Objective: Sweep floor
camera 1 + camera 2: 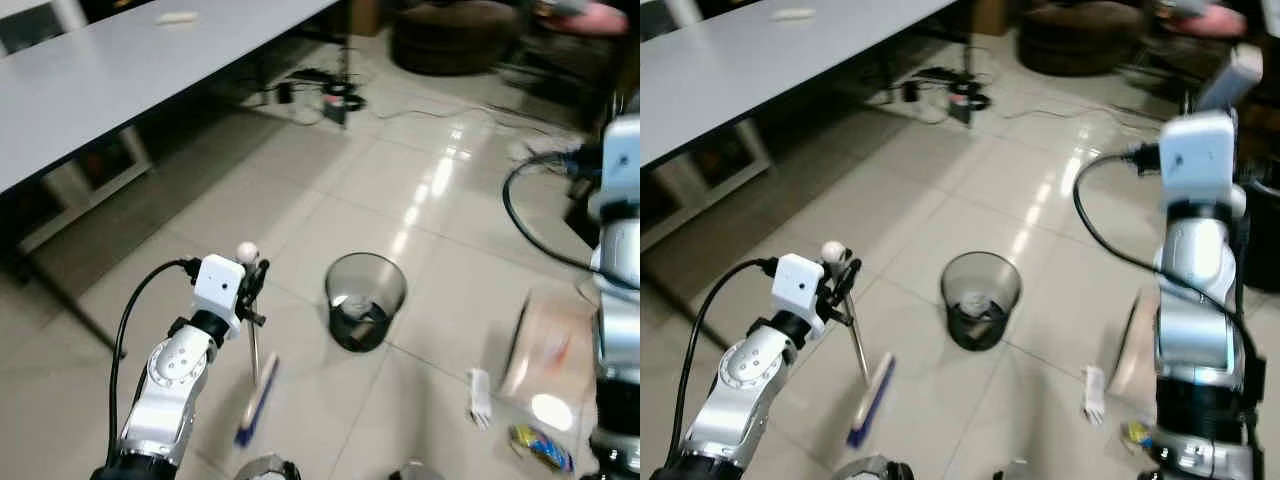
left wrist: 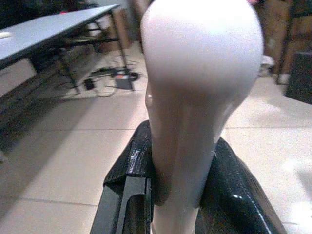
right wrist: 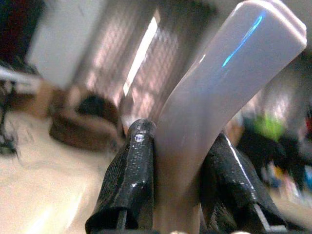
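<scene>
My left gripper (image 1: 252, 276) is shut on the thin handle of a small broom, just below its white knob (image 1: 247, 251). The handle slants down to the blue-bristled broom head (image 1: 257, 400), which rests on the tiled floor left of a dark bin (image 1: 364, 300). In the left wrist view the pale handle (image 2: 195, 97) stands between the black fingers (image 2: 126, 180). My right gripper (image 3: 178, 146) is shut on a pale flat dustpan handle (image 3: 229, 73), held high at the right. The beige dustpan (image 1: 545, 350) sits low by the floor on the right.
A white scrap (image 1: 480, 397) and a yellow-blue wrapper (image 1: 540, 447) lie on the floor near the dustpan. A long grey table (image 1: 100, 80) runs along the left. Cables (image 1: 330, 95) and a dark round pouf (image 1: 455, 35) lie at the back.
</scene>
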